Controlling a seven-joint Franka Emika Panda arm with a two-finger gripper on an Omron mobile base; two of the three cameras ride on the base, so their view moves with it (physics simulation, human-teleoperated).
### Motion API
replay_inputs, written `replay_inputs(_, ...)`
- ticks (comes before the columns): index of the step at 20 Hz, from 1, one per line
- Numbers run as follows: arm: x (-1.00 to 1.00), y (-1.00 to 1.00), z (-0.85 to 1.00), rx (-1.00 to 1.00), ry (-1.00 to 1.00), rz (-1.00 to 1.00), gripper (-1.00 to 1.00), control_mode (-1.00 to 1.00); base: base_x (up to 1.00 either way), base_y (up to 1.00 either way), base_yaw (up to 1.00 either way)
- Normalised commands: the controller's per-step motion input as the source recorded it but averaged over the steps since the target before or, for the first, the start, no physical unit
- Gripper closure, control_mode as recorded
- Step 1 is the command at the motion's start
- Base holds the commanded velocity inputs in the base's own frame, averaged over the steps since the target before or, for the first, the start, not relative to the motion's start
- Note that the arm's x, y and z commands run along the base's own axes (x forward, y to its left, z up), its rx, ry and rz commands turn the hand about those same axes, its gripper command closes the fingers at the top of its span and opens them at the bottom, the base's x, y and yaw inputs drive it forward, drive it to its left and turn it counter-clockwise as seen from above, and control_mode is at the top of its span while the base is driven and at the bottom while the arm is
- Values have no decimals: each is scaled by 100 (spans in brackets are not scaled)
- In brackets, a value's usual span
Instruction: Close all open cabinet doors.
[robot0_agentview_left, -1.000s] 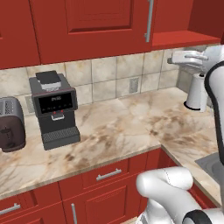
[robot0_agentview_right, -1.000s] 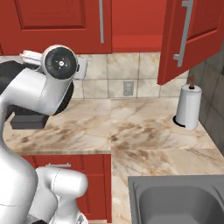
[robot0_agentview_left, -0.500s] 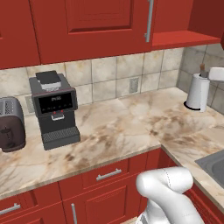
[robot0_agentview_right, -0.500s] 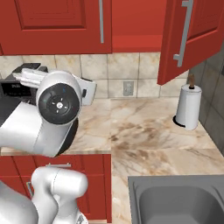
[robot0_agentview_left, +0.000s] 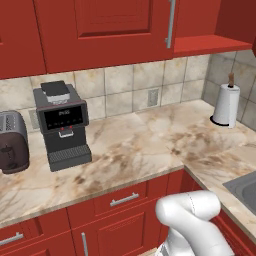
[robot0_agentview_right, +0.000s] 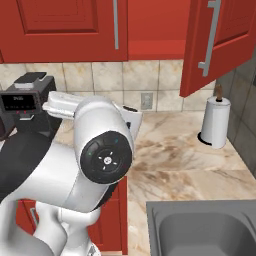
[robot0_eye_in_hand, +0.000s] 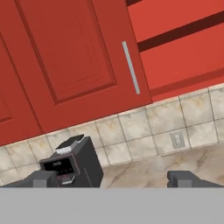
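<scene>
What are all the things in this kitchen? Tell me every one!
Open cabinet door: one, red with a grey bar handle, swung out above the paper towels.
Closed cabinet doors: red, along the wall above the counter; the count runs past the picture edges.
Coffee machine: one, black, on the counter against the tiles.
Toaster: one, silver and dark, left of the coffee machine.
Paper towel roll: one, white, upright in the counter corner.
Wall sockets: two, grey, on the tiles.
Counter: one, beige marble.
Sink: one, grey, set into the counter.
Drawers: red, under the counter.
Robot arm: one, white.
Gripper: one, dark, jaws open, holding nothing.
</scene>
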Motion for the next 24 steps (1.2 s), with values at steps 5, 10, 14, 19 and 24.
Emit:
replay_inputs(5, 0, -71, 0, 0, -1, 0, -100, -100, 0, 0, 0)
replay_inputs(10, 2, -68, 0, 0, 0, 0, -100, -100, 0, 0, 0)
replay_inputs(14, -3, -61, 0, 0, -3, 0, -100, -100, 0, 0, 0)
replay_inputs(19, -1, -54, 0, 0, -1, 0, -100, -100, 0, 0, 0)
replay_inputs(24, 18, -43, 0, 0, 0, 0, -100, -100, 0, 0, 0)
